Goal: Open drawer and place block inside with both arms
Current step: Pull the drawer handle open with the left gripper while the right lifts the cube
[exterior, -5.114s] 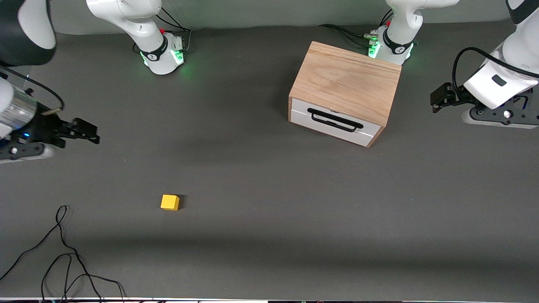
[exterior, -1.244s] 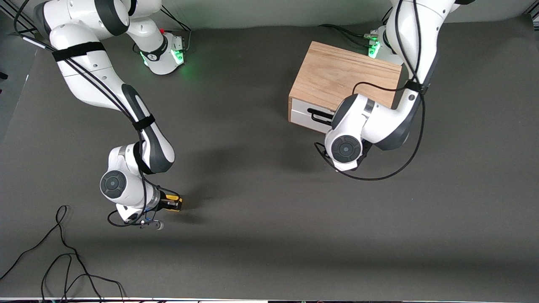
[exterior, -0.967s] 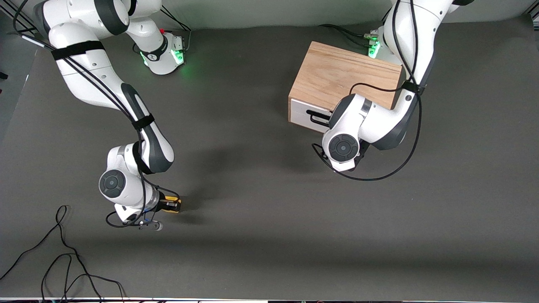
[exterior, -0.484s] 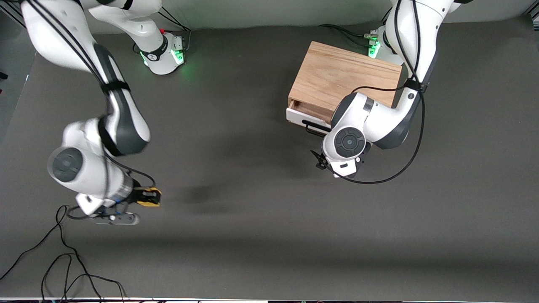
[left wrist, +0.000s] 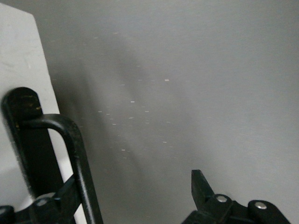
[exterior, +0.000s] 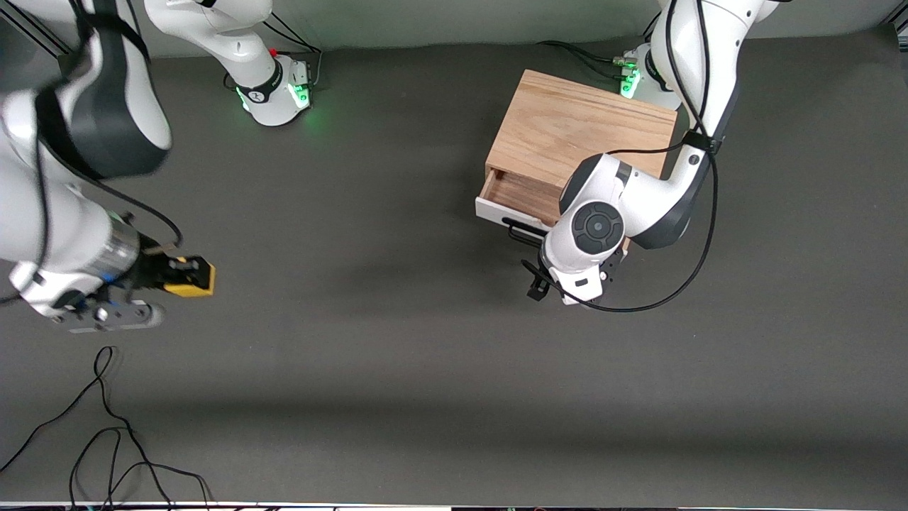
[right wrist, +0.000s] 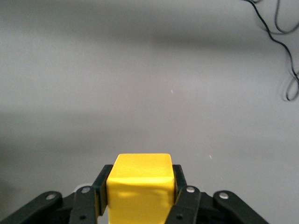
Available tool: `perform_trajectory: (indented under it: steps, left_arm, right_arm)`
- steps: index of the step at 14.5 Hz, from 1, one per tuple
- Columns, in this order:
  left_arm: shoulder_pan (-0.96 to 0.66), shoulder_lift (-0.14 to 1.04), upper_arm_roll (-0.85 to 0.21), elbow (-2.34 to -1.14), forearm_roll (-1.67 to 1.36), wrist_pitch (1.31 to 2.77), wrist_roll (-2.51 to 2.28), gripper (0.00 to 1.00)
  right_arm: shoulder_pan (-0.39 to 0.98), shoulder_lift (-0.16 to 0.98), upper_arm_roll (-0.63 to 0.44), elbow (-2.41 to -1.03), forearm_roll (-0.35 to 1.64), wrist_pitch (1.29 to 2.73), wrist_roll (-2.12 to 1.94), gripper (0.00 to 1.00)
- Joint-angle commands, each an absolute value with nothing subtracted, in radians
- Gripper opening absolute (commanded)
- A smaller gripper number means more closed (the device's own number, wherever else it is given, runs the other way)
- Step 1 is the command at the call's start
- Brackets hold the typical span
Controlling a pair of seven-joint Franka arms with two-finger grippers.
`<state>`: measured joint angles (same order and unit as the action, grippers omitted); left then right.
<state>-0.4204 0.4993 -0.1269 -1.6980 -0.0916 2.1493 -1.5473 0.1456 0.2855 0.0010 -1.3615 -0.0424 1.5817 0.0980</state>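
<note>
1. We have the block, a small yellow cube with plain flat faces, clamped between the fingers of our right gripper, up in the air over bare table toward the right arm's end.
2. We judge the block light and rigid; its smooth faces could slip, so a squeeze across two opposite faces, as now, suits it best.
3. The drawer stands partly out of the wooden cabinet, its wooden inside showing.
4. Our left gripper sits at the black wire handle in front of the drawer, one finger behind the bar and the other well apart from it: the fingers are spread, hooking the bar, not pinching it.
5. The handle looks stiff; we judge a steady pull straight along the drawer's travel least likely to jam it.
6. Loose black cables lie on the table below our right gripper.
</note>
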Motion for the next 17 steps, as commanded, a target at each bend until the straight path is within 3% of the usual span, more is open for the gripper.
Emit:
perform_trajectory:
  steps: [1,6,10,13,17]
  left_arm:
    - [-0.439,0.519,-0.129,-1.661,-0.098,2.328,-1.545,0.99]
    - [-0.440,0.514,-0.141,-1.661,-0.094,2.423,-1.542,0.99]
    - [-0.443,0.528,-0.143,-1.661,-0.089,2.444,-1.545,0.99]
    - [-0.443,0.529,-0.141,-1.655,-0.084,2.305,-1.551,0.99]
    - [-0.436,0.526,-0.135,-1.574,-0.081,2.073,-1.549,0.99]
  right_arm:
    - [0.147,0.192,-0.020,-1.397,-0.043,1.513,0.060,0.32]
    - [0.150,0.029,-0.084,-1.593,-0.009,1.545,0.057,0.32]
    - [0.152,-0.021,-0.116,-1.663,0.017,1.575,0.072,0.31]
    - [0.153,-0.077,-0.126,-1.742,0.026,1.629,0.072,0.31]
    - [0.156,-0.068,-0.124,-1.738,0.026,1.643,0.072,0.31]
